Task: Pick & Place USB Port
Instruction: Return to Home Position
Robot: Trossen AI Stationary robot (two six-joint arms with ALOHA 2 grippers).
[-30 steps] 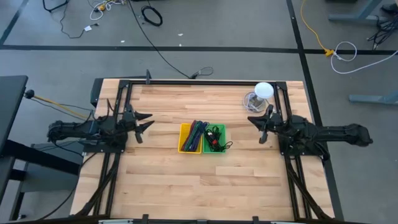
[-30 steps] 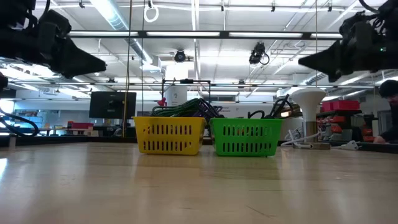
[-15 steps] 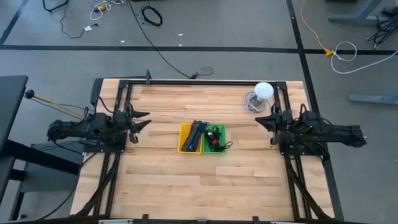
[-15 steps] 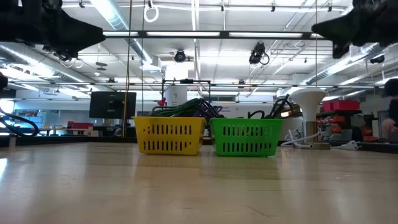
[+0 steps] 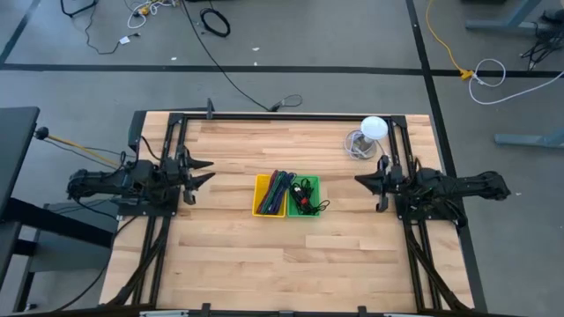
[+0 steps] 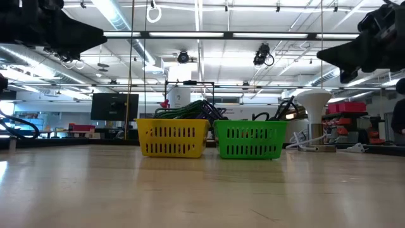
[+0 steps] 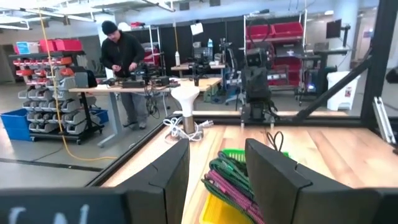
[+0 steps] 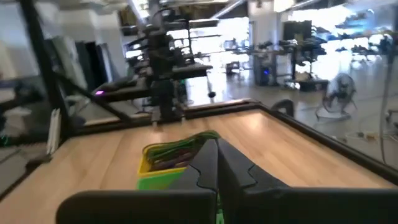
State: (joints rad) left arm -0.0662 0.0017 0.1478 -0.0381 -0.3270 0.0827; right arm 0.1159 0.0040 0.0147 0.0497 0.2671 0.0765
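Left gripper point(image 5: 197, 171): your fingers stand apart, holding nothing, at 9 o'clock from the baskets.
Right gripper point(image 5: 368, 181): fingers pressed together, empty, at 3 o'clock.
Yellow basket point(image 5: 256, 197): green cables point(image 5: 275, 190) inside.
Green basket point(image 5: 301, 214): black cables point(image 5: 306, 195) inside.

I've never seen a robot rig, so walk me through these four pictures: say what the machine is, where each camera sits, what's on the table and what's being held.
Two dark robot arms sit at a wooden table. One picture looks straight down, one looks level across the tabletop, two look from the wrists. Mid-table stand a yellow plastic basket of green and purple cables and a green plastic basket of black cables. The left end effector is open, the right end effector shut; both hold nothing.
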